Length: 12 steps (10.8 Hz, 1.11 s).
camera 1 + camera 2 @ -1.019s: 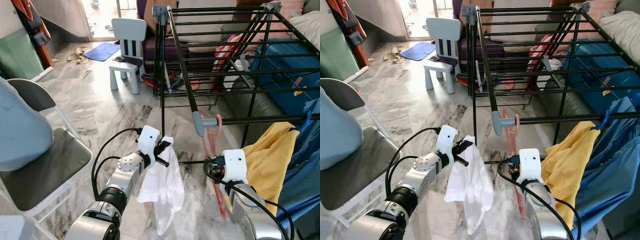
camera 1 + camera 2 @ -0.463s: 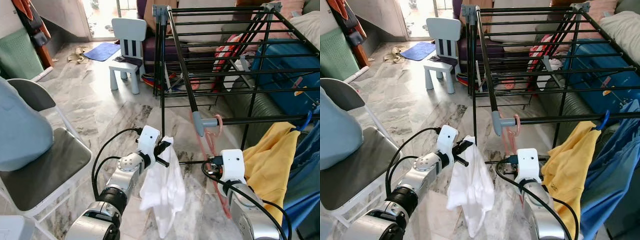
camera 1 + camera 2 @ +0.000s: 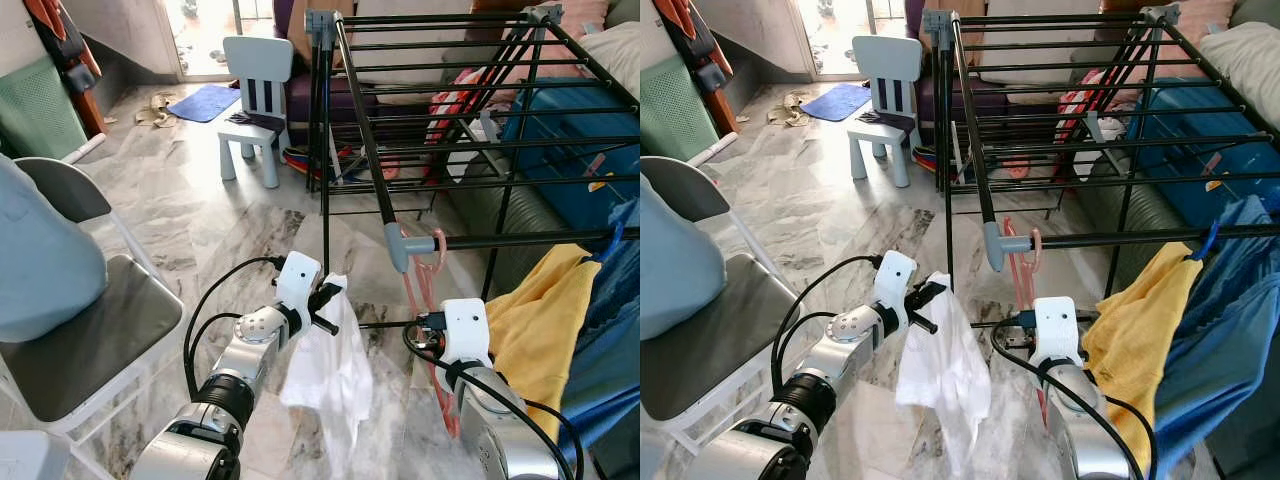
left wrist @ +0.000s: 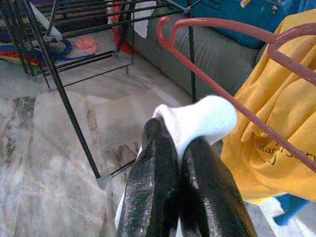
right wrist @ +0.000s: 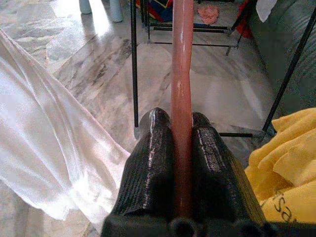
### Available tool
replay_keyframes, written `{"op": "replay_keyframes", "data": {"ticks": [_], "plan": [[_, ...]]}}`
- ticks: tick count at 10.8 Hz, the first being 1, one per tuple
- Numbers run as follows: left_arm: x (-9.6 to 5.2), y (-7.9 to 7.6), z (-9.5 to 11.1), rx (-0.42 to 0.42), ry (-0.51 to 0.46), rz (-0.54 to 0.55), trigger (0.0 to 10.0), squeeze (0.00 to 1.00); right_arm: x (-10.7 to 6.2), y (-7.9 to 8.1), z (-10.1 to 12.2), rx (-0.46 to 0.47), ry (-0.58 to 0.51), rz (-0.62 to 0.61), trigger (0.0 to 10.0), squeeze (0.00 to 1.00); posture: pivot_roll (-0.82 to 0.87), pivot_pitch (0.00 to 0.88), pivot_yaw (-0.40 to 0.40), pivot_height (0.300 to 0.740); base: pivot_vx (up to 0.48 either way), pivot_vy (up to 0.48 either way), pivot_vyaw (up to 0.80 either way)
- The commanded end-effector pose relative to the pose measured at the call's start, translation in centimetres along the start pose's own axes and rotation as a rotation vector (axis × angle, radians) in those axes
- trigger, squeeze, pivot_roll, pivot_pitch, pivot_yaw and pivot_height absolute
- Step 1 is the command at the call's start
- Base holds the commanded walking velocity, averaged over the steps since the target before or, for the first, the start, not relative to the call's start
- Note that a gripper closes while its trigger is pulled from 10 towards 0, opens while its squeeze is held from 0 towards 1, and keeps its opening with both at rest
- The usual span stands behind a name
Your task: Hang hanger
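A pink hanger (image 3: pixel 421 290) hooks over the near rail of the black drying rack (image 3: pixel 520 238), beside its grey corner joint. My right gripper (image 5: pixel 181 128) is shut on the hanger's lower bar, below the rail. My left gripper (image 4: pixel 173 148) is shut on a white cloth (image 3: pixel 328 378) that hangs down left of the hanger. A yellow garment (image 3: pixel 535 320) and a blue one (image 3: pixel 1225 300) hang on the rail to the right.
A grey folding chair (image 3: pixel 80 330) with a pale blue cushion stands at my left. A small white child's chair (image 3: pixel 255 95) stands further back on the marble floor. A blue suitcase (image 3: pixel 570 150) lies behind the rack.
The hanger has swung slightly and now hangs more upright at the rail. The white cloth swayed a little. Both arms have hardly moved.
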<state>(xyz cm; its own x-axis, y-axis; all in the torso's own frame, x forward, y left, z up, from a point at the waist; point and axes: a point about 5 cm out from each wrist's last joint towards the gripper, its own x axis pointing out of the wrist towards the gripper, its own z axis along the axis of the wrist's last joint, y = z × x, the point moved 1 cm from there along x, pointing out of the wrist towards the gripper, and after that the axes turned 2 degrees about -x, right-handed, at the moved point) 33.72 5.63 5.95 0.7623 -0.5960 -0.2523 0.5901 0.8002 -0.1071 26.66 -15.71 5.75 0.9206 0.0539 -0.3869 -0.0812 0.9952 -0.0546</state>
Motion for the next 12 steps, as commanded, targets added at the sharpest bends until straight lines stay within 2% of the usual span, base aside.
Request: {"op": "replay_keyframes", "data": {"ticks": [1,3,4,7,9,10,11,12], "plan": [[0.4,-0.1,1.0,0.032,-0.016,-0.010,10.0,0.00,-0.1,-0.1,0.0,-0.003,0.000,-0.008,0.2,0.00,-0.06,0.000,0.003,0.740,0.000,0.000,0.00],[0.4,-0.1,1.0,0.030,-0.016,-0.010,10.0,0.00,-1.0,-1.4,1.5,0.002,-0.103,-0.090,0.0,0.00,-0.06,0.000,0.005,0.740,0.000,0.000,0.00],[0.4,-0.1,1.1,0.026,-0.018,-0.005,10.0,0.00,-2.1,-2.1,1.8,0.013,-0.153,-0.123,0.0,0.00,-0.07,0.000,0.006,0.740,0.000,0.000,0.00],[0.4,0.1,1.0,0.024,-0.007,0.005,10.0,0.00,-4.0,-2.4,0.5,0.028,-0.155,-0.123,0.0,0.00,-0.08,0.000,0.013,0.740,0.000,0.000,0.00],[0.5,-0.1,1.1,0.030,-0.008,-0.003,10.0,0.00,-4.5,-2.5,0.4,0.031,-0.160,-0.128,0.0,0.00,-0.08,0.000,0.015,0.740,0.000,0.000,0.00],[0.7,-0.1,2.2,0.045,-0.041,-0.014,10.0,0.00,-5.1,-2.8,0.3,0.039,-0.158,-0.139,1.5,0.00,-0.07,0.000,0.014,0.740,0.000,0.000,0.00],[0.6,0.0,3.1,0.054,-0.071,-0.050,10.0,0.00,-5.9,-2.7,0.0,0.030,-0.152,-0.137,9.9,0.00,-0.07,0.000,0.014,0.740,0.000,0.000,0.00],[0.1,0.1,3.6,0.084,-0.087,-0.087,10.0,0.00,-7.0,-2.7,-0.7,0.028,-0.131,-0.140,10.0,0.00,-0.08,0.000,0.014,0.740,0.000,0.000,0.00]]}}
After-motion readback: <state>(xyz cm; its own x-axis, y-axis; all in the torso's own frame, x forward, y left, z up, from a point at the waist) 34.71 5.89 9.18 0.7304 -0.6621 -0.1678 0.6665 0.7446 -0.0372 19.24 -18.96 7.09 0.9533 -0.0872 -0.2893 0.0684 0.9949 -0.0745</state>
